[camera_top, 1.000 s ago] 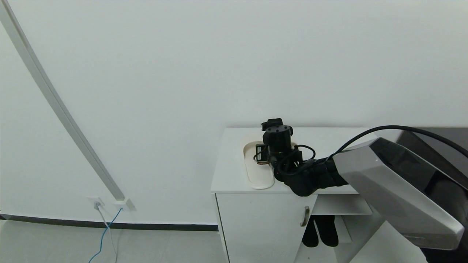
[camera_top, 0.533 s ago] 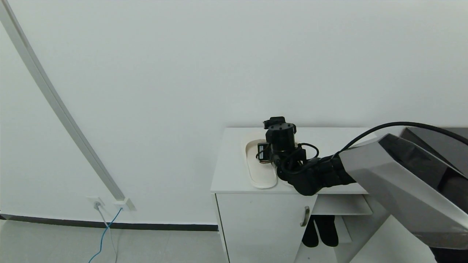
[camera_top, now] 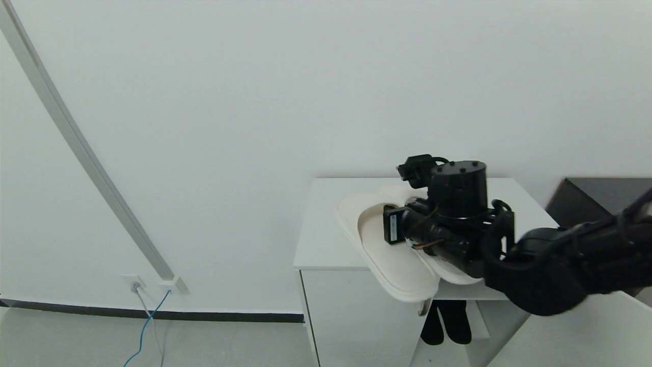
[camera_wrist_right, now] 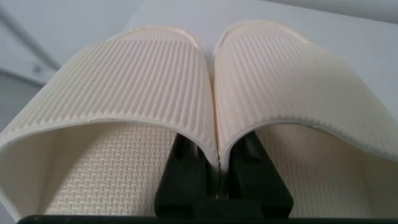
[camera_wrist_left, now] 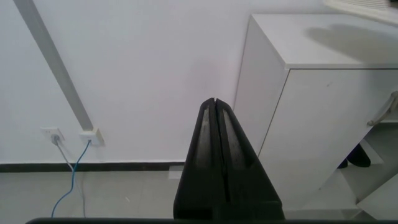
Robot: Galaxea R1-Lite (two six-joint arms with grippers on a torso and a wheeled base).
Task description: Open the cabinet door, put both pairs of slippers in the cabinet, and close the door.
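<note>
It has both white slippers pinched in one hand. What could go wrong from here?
The right hand grips the white slippers only by their two touching strap edges, so one might slip free. They jut far past the hand, so they might catch on the cabinet or knock the black slippers on the way in.

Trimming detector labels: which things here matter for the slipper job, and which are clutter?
Job:
white slippers, pinched in the right tool
black slippers, inside the open cabinet
left tool, shut on nothing

Clutter:
wall socket
blue cable
slanted wall trunking
</note>
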